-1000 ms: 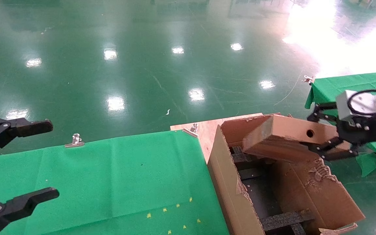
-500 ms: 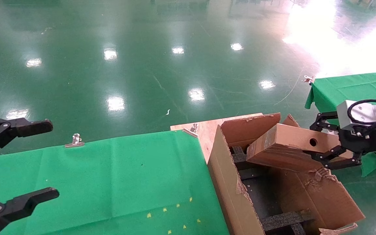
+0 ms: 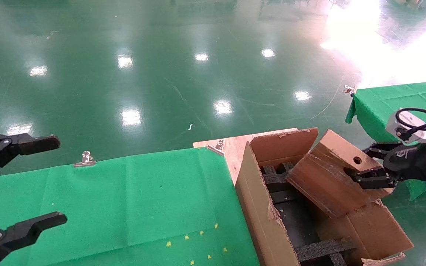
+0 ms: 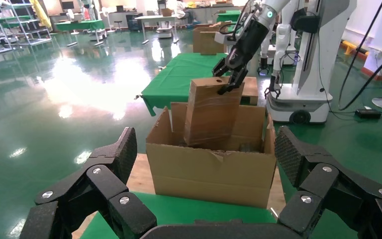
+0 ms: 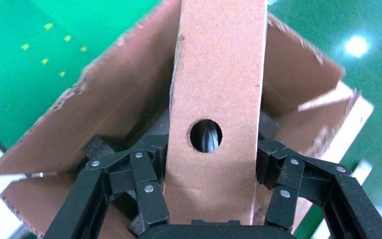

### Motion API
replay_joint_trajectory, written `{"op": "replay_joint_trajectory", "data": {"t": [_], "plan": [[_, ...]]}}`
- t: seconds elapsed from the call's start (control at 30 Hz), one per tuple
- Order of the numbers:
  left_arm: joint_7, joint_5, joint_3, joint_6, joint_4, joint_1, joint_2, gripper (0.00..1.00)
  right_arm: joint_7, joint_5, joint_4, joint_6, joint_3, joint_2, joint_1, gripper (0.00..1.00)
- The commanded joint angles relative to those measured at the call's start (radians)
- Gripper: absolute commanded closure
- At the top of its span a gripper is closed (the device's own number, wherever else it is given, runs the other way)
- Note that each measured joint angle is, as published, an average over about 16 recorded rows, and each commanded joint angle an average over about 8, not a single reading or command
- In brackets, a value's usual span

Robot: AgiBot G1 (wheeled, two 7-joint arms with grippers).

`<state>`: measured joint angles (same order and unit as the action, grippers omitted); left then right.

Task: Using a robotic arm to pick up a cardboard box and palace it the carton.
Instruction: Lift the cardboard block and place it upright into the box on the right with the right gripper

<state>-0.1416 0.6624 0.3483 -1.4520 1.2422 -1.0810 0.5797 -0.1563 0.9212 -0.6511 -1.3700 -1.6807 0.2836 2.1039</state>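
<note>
My right gripper [image 3: 364, 168] is shut on the small cardboard box [image 3: 327, 181], at the narrow side with the round hole. The box tilts steeply, its lower end inside the big torn-flap carton [image 3: 261, 214], over black foam inserts [image 3: 322, 249]. In the right wrist view the fingers [image 5: 146, 174] press both flat sides of the box [image 5: 219, 74], with the carton [image 5: 119, 99] below. The left wrist view shows the box [image 4: 211, 112] nearly upright in the carton [image 4: 214, 167]. My left gripper [image 3: 24, 181] hangs open and empty at the far left.
A green-clothed table [image 3: 124, 199] with metal clips [image 3: 84, 159] lies left of the carton, with a bare wooden corner [image 3: 231, 147]. A second green table [image 3: 390, 96] stands at the right behind my right arm. Glossy green floor lies beyond.
My right gripper has moved down and turned, tipping the box from nearly level to steeply tilted with its lower end sinking into the carton. The left arm has not moved.
</note>
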Motion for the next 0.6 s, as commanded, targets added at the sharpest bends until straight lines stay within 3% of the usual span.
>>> {"op": "replay_joint_trajectory", "data": {"t": [0.03, 0.2, 0.6], "plan": [[0.000, 0.000, 0.000, 0.000, 0.000, 0.000, 0.000, 0.00, -0.062, -0.016, -0.014, 0.037, -0.005, -0.017, -0.022, 1.00], [0.000, 0.000, 0.000, 0.000, 0.000, 0.000, 0.000, 0.00, -0.169, -0.055, -0.030, 0.100, -0.013, -0.051, -0.053, 1.00], [0.000, 0.000, 0.000, 0.000, 0.000, 0.000, 0.000, 0.00, -0.180, -0.058, -0.026, 0.101, -0.015, -0.049, -0.055, 1.00]]}}
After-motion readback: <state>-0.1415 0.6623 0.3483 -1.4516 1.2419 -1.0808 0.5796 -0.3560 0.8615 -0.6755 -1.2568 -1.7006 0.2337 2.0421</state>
